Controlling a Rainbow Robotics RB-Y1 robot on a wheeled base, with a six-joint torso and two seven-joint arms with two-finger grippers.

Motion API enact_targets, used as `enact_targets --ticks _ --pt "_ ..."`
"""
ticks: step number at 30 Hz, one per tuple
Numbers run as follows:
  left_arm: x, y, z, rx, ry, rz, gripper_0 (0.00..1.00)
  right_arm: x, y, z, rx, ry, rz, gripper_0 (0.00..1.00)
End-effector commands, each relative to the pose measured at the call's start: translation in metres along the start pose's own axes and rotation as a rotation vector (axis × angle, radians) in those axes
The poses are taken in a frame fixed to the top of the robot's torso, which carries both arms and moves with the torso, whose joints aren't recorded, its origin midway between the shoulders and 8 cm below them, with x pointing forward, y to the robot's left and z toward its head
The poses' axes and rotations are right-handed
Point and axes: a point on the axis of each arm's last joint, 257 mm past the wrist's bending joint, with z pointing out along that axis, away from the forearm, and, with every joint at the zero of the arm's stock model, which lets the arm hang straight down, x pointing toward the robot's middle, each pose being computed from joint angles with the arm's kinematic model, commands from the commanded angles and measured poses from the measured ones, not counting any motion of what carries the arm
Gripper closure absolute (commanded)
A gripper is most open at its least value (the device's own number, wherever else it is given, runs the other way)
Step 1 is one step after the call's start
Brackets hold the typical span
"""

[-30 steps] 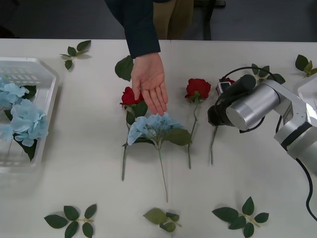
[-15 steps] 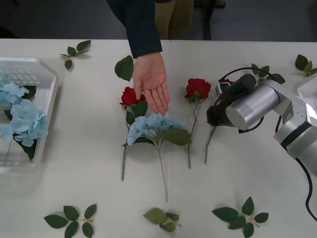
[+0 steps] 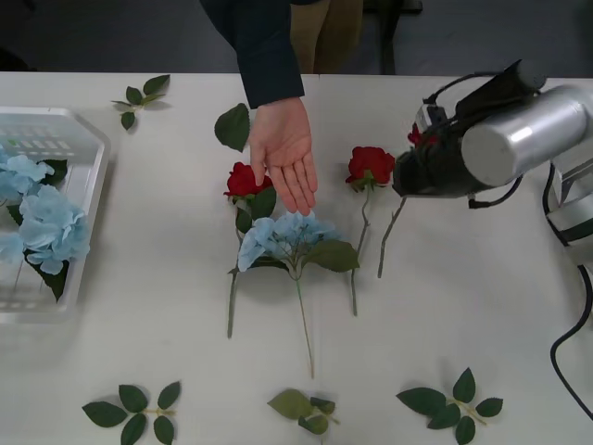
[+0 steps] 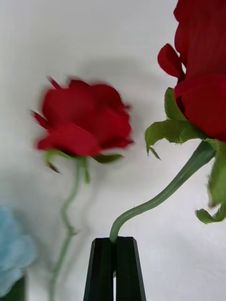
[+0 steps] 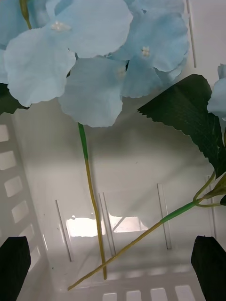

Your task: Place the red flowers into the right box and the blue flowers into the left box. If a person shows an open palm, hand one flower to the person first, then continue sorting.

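Front view first: the right pincer [image 3: 408, 176] sits over the right half of the desk [image 3: 519, 306], toward the far edge, clamped on the stem of a red rose [image 3: 419, 136] whose bloom peeks out behind the arm while the stem hangs down at a slant, its tip near the desk surface. A person's open palm [image 3: 283, 153] reaches in from the far edge, out of a dark navy sleeve [image 3: 261, 51], fingers flat over the middle of the desk. Just left of the hand lies another red rose [image 3: 244, 180], and a third rose [image 3: 371, 164] lies beside it, toward the right pincer. A pale-blue hydrangea [image 3: 285, 236] lies between those two stems, closer to the near edge. The left box [image 3: 83, 139] sits at the left edge with more blue hydrangeas [image 3: 51, 227] inside. Loose leaf sprigs [image 3: 139, 413] are scattered along the near edge and the far corners.

Right wrist view: the black fingers [image 4: 101, 270] are pressed together on the green stem, which curves up to the held rose's bloom [image 4: 202, 80]. Behind it lies the other rose [image 4: 82, 120] on the white desk, with a bit of pale-blue petals [image 4: 12, 256] at the side.

Left wrist view: the left pincer [image 5: 113, 275] is spread wide, one black finger [image 5: 14, 273] in each corner, hovering inside the slotted white tray [image 5: 141, 160] over hydrangea heads [image 5: 89, 51], stems and a big leaf [image 5: 188, 117].
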Motion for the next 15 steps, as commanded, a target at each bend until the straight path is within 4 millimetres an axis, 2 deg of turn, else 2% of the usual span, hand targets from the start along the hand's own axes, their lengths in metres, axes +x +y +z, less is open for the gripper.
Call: enact_targets --ticks 1,7,12,15 --pt "0.003 0.006 -0.005 -0.001 -0.003 0.009 0.00 -0.039 0.036 -0.044 -0.116 -0.124 -0.037 1.00" --pt "0.003 0.006 -0.004 -0.002 -0.001 0.012 0.00 -0.075 0.071 -0.084 -0.210 -0.292 -0.091 1.00" --pt "0.003 0.007 -0.006 0.000 0.003 0.011 0.00 -0.087 0.093 -0.116 -0.256 -0.408 -0.149 1.00" --pt "0.004 0.007 -0.006 -0.001 0.006 0.012 0.00 -0.091 0.110 -0.144 -0.274 -0.497 -0.204 1.00"
